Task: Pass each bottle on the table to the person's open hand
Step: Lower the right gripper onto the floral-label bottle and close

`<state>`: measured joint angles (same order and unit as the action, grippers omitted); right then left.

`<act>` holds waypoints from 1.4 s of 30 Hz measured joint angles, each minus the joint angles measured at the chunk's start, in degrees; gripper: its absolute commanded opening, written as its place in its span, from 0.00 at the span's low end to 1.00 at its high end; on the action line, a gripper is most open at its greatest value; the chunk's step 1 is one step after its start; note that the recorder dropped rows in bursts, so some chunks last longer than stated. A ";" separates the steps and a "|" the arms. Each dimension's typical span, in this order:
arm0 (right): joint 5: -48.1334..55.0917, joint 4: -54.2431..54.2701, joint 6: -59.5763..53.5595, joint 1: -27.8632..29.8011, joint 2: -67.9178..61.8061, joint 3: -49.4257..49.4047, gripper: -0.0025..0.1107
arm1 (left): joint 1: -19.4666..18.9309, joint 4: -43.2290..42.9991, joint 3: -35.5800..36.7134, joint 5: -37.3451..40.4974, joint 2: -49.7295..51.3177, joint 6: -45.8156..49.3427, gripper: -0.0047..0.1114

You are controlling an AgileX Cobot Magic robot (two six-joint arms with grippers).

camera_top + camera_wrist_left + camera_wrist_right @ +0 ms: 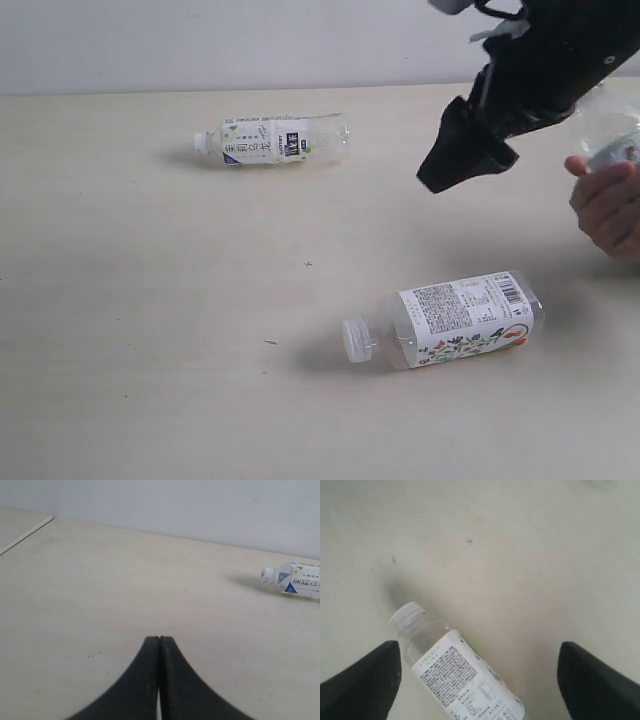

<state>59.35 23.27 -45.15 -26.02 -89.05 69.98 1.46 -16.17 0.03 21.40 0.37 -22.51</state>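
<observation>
Floral-label bottle [455,318] near the table's [150,300] front edge: right gripper [479,646], fingers wide, should straddle its midbody; left gripper [159,640] closed, empty.

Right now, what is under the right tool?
A clear plastic bottle with white cap and floral label lies on its side on the pale beige table, apart from the open black right tool. The table patch beneath the bottle is covered.
</observation>
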 measured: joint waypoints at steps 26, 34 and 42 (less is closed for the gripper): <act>4.82 0.50 -13.72 -5.54 0.00 0.00 0.02 | 0.00 0.00 0.00 0.00 0.00 0.00 0.04; 10.32 -0.67 -15.80 -5.54 0.25 -0.80 0.02 | 0.00 0.00 0.00 0.00 0.00 0.00 0.04; 10.57 -8.12 -12.42 -9.18 0.35 -6.94 0.57 | 0.00 0.00 0.00 0.00 0.00 0.00 0.04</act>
<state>69.92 15.15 -57.57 -35.21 -88.70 63.04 1.46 -16.17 0.03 21.40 0.37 -22.51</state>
